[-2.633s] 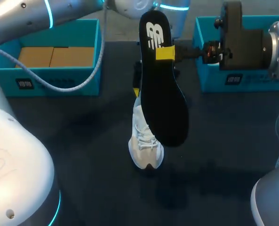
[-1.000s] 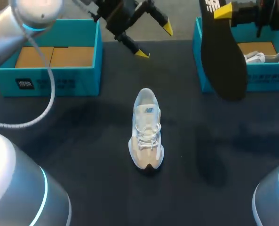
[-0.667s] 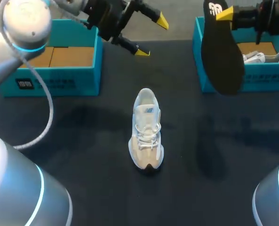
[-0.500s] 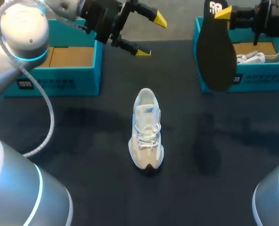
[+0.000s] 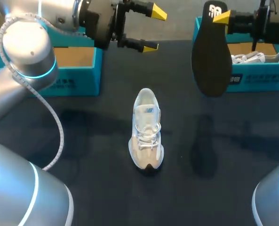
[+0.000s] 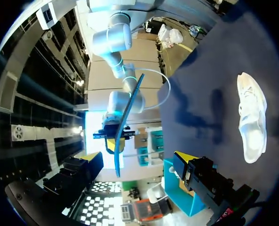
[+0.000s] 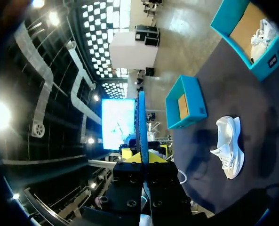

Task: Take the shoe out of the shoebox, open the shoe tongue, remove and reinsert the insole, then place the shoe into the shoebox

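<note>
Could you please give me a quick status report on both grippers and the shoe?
Left gripper open, empty, near left shoebox. Right gripper shut on insole, lifted clear of table. Shoe upright, centred, nothing near it.

Dark table (image 5: 83,155) w/ a matte black top, and three things sit on it. Dead centre: the white shoe (image 5: 147,129), upright on its sole, laces up, dark toe tip twd the near edge, heel twd the far edge, bare tabletop all round it. Far left corner: teal left shoebox (image 5: 78,80), open-topped, brown cardboard inside, front wall facing the near side. Far right corner: teal right shoebox (image 5: 257,80), also open-topped, set approx level w/ the other. Both boxes are well apart from the shoe, one either side. Soft shadows fall on the top just right of the shoe.
</note>
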